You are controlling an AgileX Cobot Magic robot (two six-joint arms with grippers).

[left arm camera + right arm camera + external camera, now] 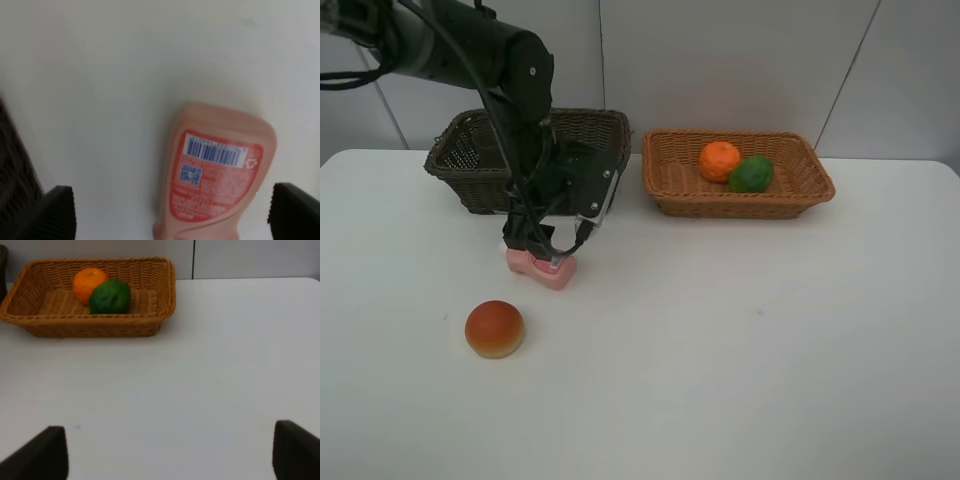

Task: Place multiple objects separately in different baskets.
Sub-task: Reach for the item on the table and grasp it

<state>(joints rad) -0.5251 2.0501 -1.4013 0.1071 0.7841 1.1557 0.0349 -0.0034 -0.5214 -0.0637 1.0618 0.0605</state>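
Observation:
The pink bottle [542,268] lies on its side on the white table in front of the dark brown basket [460,185]. My left gripper [546,256] is open right over it. In the left wrist view the bottle [215,175] lies label up between the two fingers [55,212], apart from both; its cap is hidden. The round brown bun [494,328] sits on the table, front left. The orange [719,160] and the green fruit [751,174] lie in the light tan basket [740,207]. My right gripper [170,455] is open and empty above bare table. The pump bottle and cup are out of view.
The right wrist view shows the tan basket [90,329] with the orange [89,282] and green fruit [110,296] ahead of the right gripper. Both baskets stand side by side at the back of the table [770,330]. A white wall rises behind them.

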